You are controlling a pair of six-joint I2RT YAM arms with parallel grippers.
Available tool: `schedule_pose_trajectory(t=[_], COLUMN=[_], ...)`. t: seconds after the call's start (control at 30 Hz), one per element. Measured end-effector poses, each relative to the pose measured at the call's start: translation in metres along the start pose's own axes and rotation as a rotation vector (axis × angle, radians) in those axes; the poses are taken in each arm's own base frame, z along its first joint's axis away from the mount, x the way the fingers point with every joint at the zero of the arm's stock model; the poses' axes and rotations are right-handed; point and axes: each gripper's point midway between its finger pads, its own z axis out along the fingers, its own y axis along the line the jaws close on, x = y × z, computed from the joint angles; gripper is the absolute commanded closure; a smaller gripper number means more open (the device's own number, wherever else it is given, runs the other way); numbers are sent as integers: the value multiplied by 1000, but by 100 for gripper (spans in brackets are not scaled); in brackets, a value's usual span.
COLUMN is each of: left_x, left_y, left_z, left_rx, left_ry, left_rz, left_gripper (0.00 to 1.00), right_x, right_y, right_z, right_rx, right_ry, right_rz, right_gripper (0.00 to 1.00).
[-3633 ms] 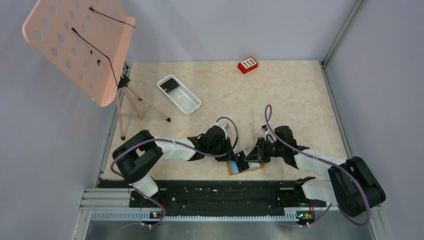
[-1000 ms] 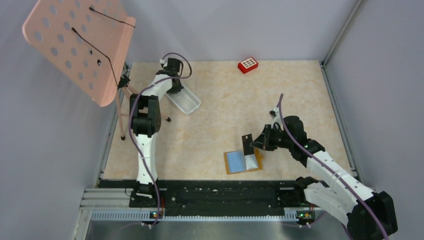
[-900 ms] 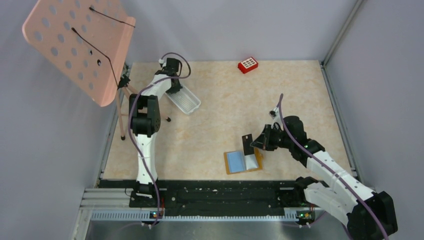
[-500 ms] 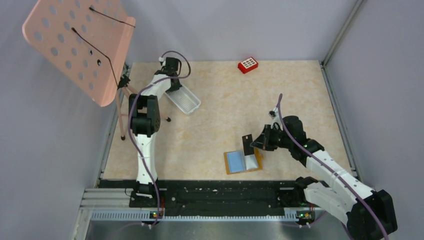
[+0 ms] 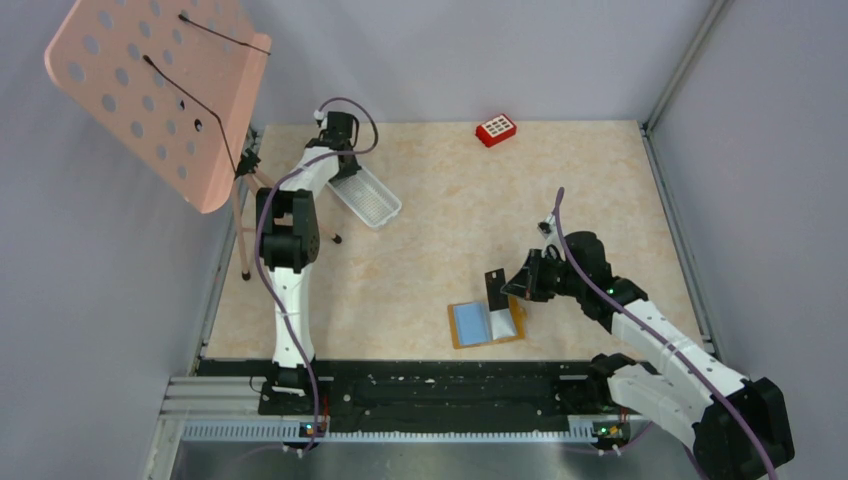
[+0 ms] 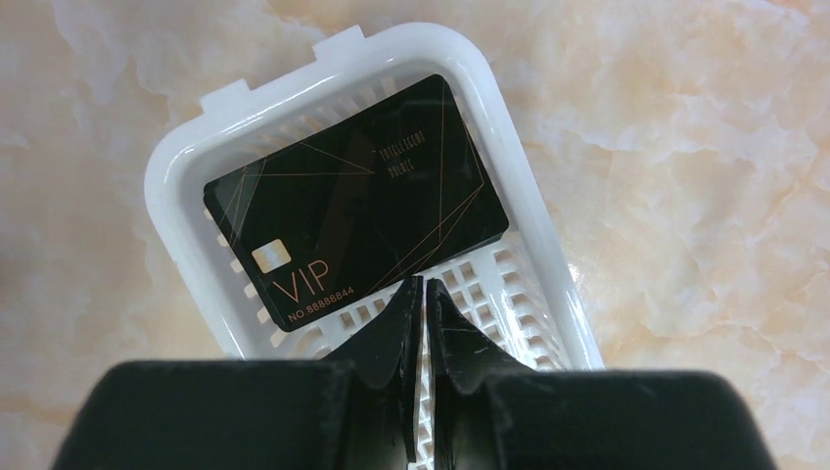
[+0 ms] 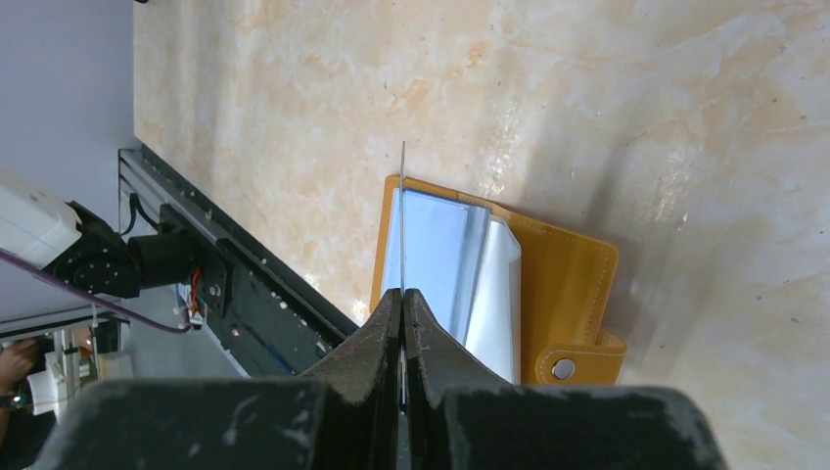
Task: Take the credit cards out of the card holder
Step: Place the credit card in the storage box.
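Black credit card (image 5: pixel 494 289) is pinched edge-on by the right gripper (image 5: pixel 512 288) above the card holder (image 5: pixel 487 324) at lower centre; the left gripper (image 6: pixel 423 294), nearly closed and empty, is positioned over the white mesh tray (image 6: pixel 186 159) containing a VIP card (image 6: pixel 357 201).

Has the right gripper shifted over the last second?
No. In the top view the right gripper holds its card upright at the same spot above the open card holder, which lies unmoved near the table's front edge.

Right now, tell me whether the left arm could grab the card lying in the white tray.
Probably yes: the left gripper hangs right over the black card in the white tray, nothing between, though its fingers are almost closed.
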Motion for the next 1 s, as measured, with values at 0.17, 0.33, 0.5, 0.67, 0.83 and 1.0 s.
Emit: schedule_pose_trajectory(t=[0.17, 0.33, 0.5, 0.67, 0.83, 1.0], left_x=[0, 1, 18, 48, 58, 85], left_y=[1, -2, -19, -41, -82, -121], left_z=[1, 1, -4, -37, -108, -211], left_rx=[5, 23, 152, 338, 594, 875], left_ry=[5, 12, 62, 150, 179, 183], left_rz=[-3, -2, 1, -1, 22, 90], left_gripper=[90, 88, 83, 75, 70, 69], right_x=[0, 0, -6, -13, -7, 2], right_y=[0, 1, 5, 13, 22, 49], right_z=[0, -2, -5, -8, -10, -20], right_rx=[0, 1, 2, -25, -83, -241], right_ry=[-3, -6, -14, -24, 8, 49], right_rz=[-1, -2, -16, -60, -93, -134], right_gripper=[100, 100, 100, 100, 100, 100])
